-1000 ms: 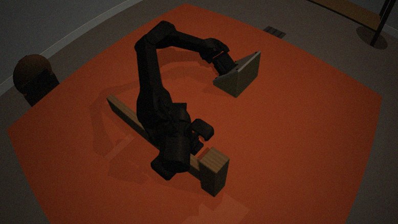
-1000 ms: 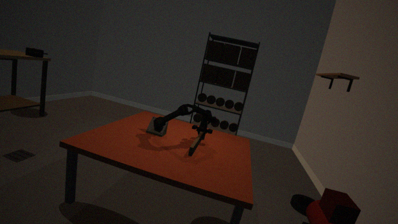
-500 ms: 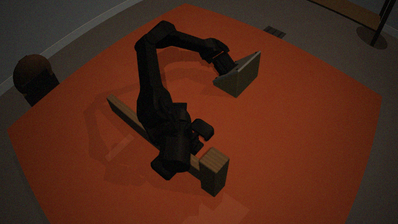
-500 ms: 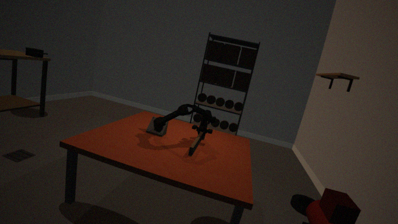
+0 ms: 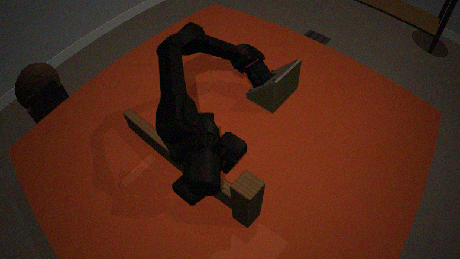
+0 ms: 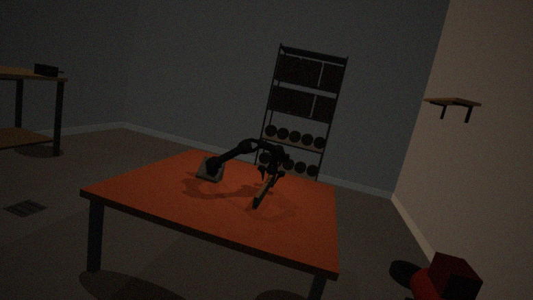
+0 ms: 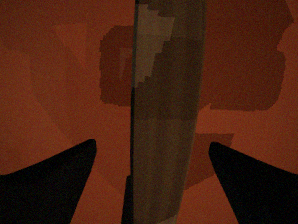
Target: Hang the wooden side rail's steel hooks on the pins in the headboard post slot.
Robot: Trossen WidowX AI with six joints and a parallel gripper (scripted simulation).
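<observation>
Your pincer [image 5: 206, 190] [image 6: 271, 182] [image 7: 154, 147] is spread wide and grips nothing; the rail [image 5: 144, 132] [image 6: 262, 193] [image 7: 162, 150], running from left of centre to lower centre in the top view, looks stiff and light, best held mid-length by its sides.

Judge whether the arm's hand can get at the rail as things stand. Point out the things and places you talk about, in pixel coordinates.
Probably yes: the hand [image 5: 202, 172] [image 6: 271, 181] [image 7: 154, 147] is open above the rail [image 5: 143, 130] [image 6: 262, 192] [image 7: 165, 100], a finger either side, with nothing visible between them but the rail.

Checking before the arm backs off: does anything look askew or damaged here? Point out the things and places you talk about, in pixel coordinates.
Nothing stands out: the rail [image 5: 143, 128] [image 6: 262, 193] [image 7: 165, 100] meets the upright post [image 5: 247, 196], unbroken where visible. The hooks and pins are hidden.
</observation>
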